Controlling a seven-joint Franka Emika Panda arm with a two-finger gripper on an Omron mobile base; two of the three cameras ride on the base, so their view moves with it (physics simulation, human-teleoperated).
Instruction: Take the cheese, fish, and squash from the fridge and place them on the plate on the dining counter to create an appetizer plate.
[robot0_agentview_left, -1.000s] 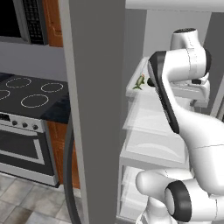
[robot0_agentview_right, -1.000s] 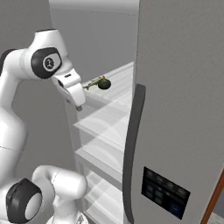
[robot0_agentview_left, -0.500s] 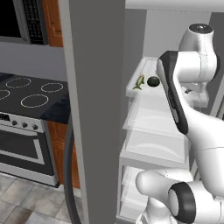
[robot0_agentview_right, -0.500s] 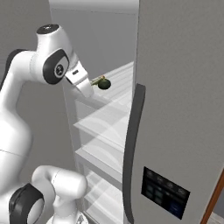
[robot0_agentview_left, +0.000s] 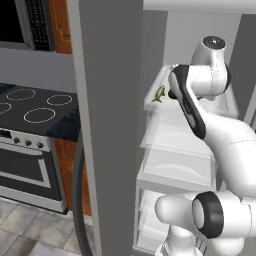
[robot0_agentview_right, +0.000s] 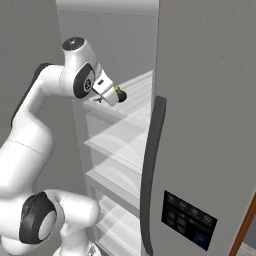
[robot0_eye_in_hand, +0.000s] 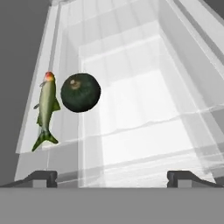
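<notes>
The fridge (robot0_agentview_left: 107, 115) stands open before me. On its top clear shelf (robot0_eye_in_hand: 131, 109) lie the fish (robot0_eye_in_hand: 46, 109), a slim olive-green body with a reddish head, and right beside it the squash (robot0_eye_in_hand: 80, 92), a dark green ball. From the left base camera I see the fish (robot0_agentview_left: 159, 94) at the shelf's left front, with my arm covering the squash. The squash (robot0_agentview_right: 120, 95) peeks out past my hand in the right base view. My gripper (robot0_eye_in_hand: 112, 178) is open, empty, just short of the shelf's front edge. The cheese, the plate and the dining counter are out of view.
Lower clear shelves (robot0_agentview_left: 175, 165) sit under the top one. The right fridge door (robot0_agentview_right: 205, 125) with its dark curved handle (robot0_agentview_right: 150, 170) stands close on my right. A stove (robot0_agentview_left: 35, 107) and a microwave (robot0_agentview_left: 30, 22) are on the far left.
My arm has risen and the hand has swung up toward the top shelf, now covering the squash in the left base view. The jaws stayed open.
</notes>
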